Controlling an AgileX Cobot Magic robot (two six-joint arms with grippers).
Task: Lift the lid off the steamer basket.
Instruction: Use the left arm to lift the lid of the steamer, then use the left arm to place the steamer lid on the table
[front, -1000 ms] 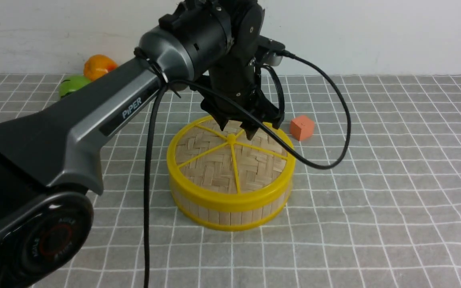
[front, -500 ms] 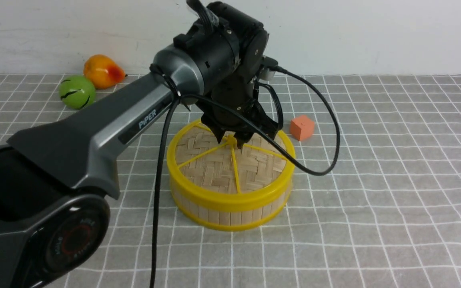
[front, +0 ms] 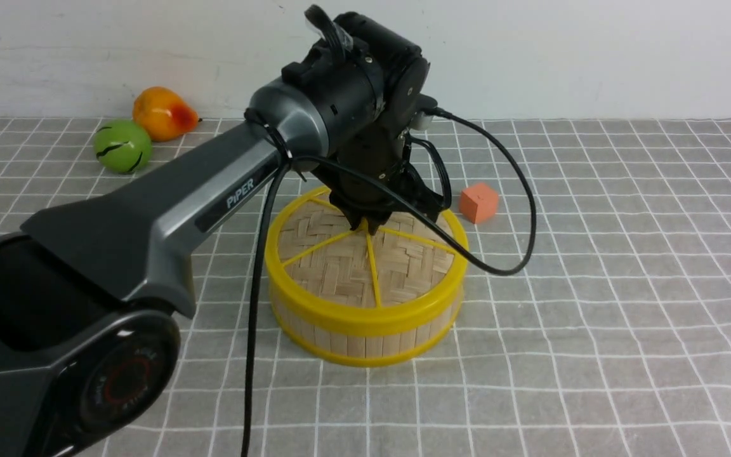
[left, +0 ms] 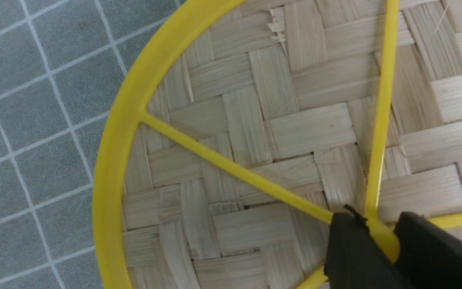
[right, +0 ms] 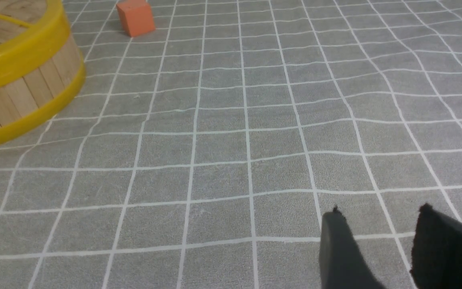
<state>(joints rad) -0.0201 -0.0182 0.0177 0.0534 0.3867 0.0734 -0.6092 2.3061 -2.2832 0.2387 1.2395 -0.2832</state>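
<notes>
I'm pinching the small centre knob (left: 383, 241) with my left gripper (left: 375, 222), a black finger pressing on either side where the yellow spokes meet. The lid (front: 340, 266) is sitting flat and level on top of the steamer basket (front: 365, 343), its rim flush all round, so nothing is lifted yet. By my judgement the grasp is made, and the raising and setting aside are left. My right gripper (right: 380, 208) is hanging spread and empty, well apart from the steamer basket. An orange cube (front: 478, 202) is lying just beyond the steamer basket.
</notes>
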